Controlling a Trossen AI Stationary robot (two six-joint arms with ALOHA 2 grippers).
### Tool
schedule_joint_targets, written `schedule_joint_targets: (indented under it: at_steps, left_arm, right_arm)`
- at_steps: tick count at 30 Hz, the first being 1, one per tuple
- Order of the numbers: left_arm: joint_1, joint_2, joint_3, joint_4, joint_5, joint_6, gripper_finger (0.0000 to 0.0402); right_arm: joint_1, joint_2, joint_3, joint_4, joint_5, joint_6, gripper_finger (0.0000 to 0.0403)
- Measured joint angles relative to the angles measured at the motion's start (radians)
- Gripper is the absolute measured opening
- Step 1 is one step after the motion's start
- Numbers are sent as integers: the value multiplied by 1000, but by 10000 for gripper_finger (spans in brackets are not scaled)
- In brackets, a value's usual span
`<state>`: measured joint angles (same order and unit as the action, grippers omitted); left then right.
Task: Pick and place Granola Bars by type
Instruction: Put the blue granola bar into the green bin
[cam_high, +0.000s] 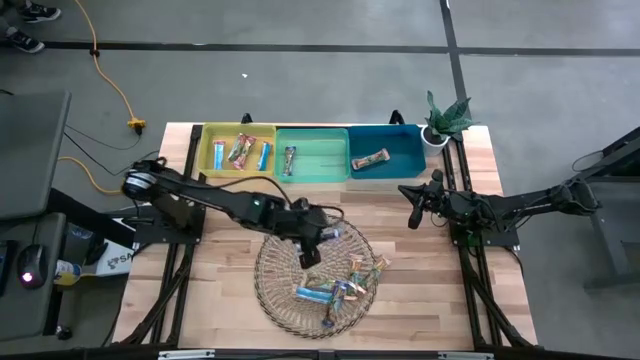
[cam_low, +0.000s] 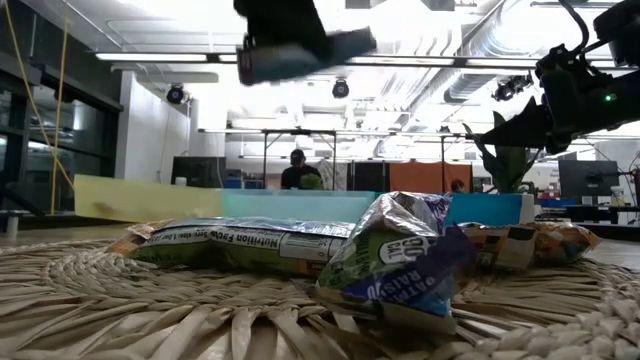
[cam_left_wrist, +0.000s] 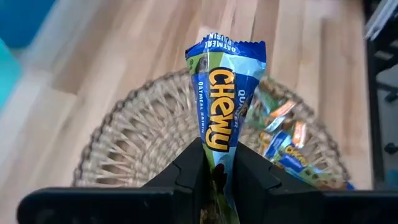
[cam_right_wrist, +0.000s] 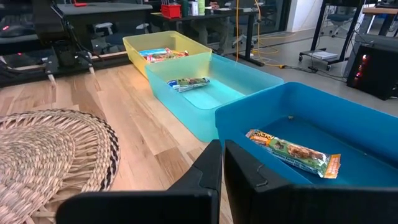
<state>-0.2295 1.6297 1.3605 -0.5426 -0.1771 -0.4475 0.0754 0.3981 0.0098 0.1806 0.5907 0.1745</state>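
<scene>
My left gripper (cam_high: 318, 243) hangs over the far part of the round wicker plate (cam_high: 275, 290), shut on a blue granola bar (cam_left_wrist: 221, 106). In the low view the gripper and bar (cam_low: 345, 45) show high above the plate. Several more wrapped bars (cam_high: 340, 288) lie flat in a heap on the plate's right half. The yellow bin (cam_high: 215, 150) holds four bars, while the green bin (cam_high: 325, 155) and the teal bin (cam_high: 405, 150) have one each. My right gripper (cam_high: 415, 215) waits shut at the table's right. My left gripper pinches one end of the blue bar (cam_left_wrist: 217, 152) between its two fingers, across the wrapper's flat faces. The fingers (cam_left_wrist: 186, 171) slant down from the table's left and lie along the bar. The bar sticks out past the fingertips, its crimped free end (cam_left_wrist: 225, 46) foremost, clear of the plate.
The three bins stand in a row along the table's far edge. A small potted plant (cam_high: 445, 118) sits at the far right corner. Bare wood lies between the plate and the bins. Beyond the table, a person shows far off in the low view.
</scene>
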Motion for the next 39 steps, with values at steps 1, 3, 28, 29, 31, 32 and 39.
schedule_joint_targets:
  at_steps: [1, 3, 28, 29, 31, 32, 39]
  left_arm:
    - [0, -22, 0, 0, -14, 6, 61]
    - [0, -67, 0, 4, -41, 17, 61]
    - [0, -350, 0, 208, -419, 210, 62]
    - [0, -350, 0, 211, -471, 206, 62]
    - [0, -350, 0, 216, -575, 203, 62]
    - [0, -348, 0, 228, -627, 202, 62]
    - [1, -331, 1, 336, -962, 200, 62]
  right_arm:
    - [0, 0, 0, 0, 0, 0, 0]
    - [0, 0, 0, -1, 0, 0, 0]
    - [0, 15, 0, -2, 0, 0, 0]
    - [0, 15, 0, -2, 0, 0, 0]
    - [0, 15, 0, -1, 0, 0, 0]
    - [0, 15, 0, -1, 0, 0, 0]
    - [0, 15, 0, -1, 0, 0, 0]
